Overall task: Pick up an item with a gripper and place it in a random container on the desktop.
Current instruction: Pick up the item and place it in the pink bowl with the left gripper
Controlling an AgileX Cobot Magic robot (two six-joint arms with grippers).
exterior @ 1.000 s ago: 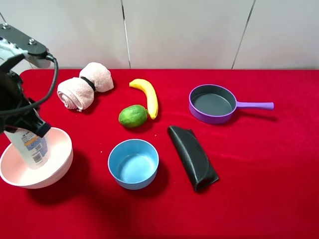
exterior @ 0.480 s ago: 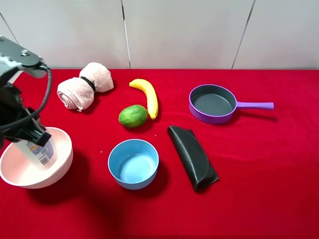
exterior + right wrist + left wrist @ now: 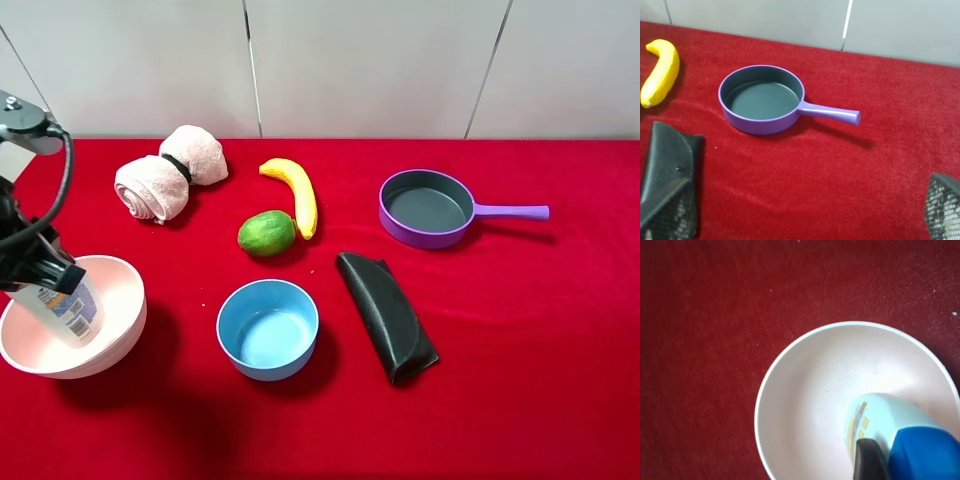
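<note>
We find the left gripper [image 3: 45, 272] clamped on the bottle [image 3: 68, 312] at its cap, the bottle tilted inside the bowl [image 3: 125, 325]. The right gripper [image 3: 804, 207] stands open.

The left arm [image 3: 10, 215] is black, with boxy dark links. At its top sits a grey metal bracket [image 3: 24, 127] with rounded edges, and a small round screw [image 3: 12, 102] shows on its upper face. A thick black cable [image 3: 70, 168] leaves the bracket in a smooth loop. The left gripper [image 3: 42, 278] is a matt black, angular block. In the left wrist view, one of the left fingers [image 3: 867, 464] shows as a plain black stub with a rounded top. The right fingers [image 3: 664, 212] are dark grey, and their faces carry a fine cross-hatched, mesh-like texture.
</note>
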